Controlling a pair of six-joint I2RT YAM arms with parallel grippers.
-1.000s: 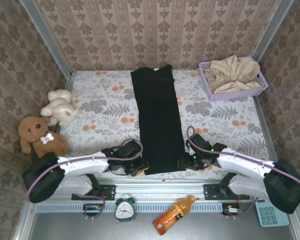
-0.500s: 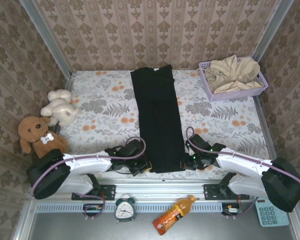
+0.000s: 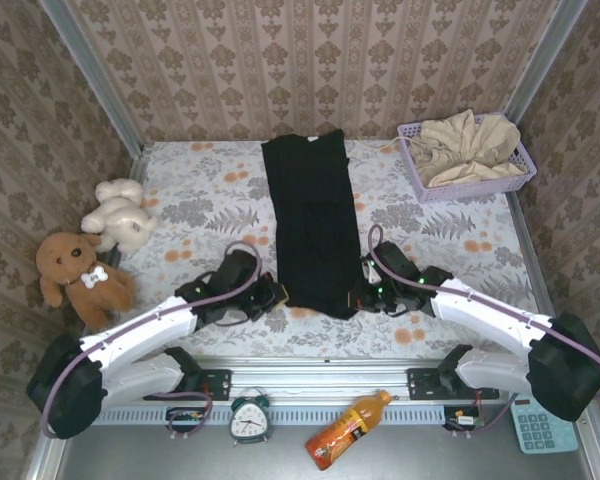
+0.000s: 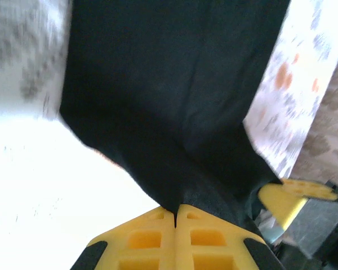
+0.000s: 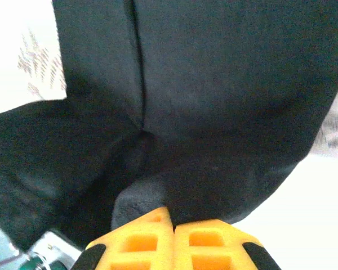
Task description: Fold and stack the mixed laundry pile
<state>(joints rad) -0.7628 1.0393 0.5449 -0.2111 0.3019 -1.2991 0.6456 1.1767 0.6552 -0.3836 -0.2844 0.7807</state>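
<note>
Cloth of matte black, the T-shirt (image 3: 313,225) lay folded into a long narrow strip down the middle of the flower-printed table (image 3: 200,215), its near end gathered into soft creases. At its near corners the left gripper (image 3: 276,298) and the right gripper (image 3: 365,296) each had yellow, pocketed fingers (image 4: 143,239) pressed together on the hem. The crumpled beige-cream garment (image 3: 468,145) sat heaped in the lavender mesh basket (image 3: 430,192) at the far right corner.

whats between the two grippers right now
The near end of the black T-shirt spans the gap between the left gripper and the right gripper in the top view; each wrist view shows shut jaws pinching its cloth.
</note>
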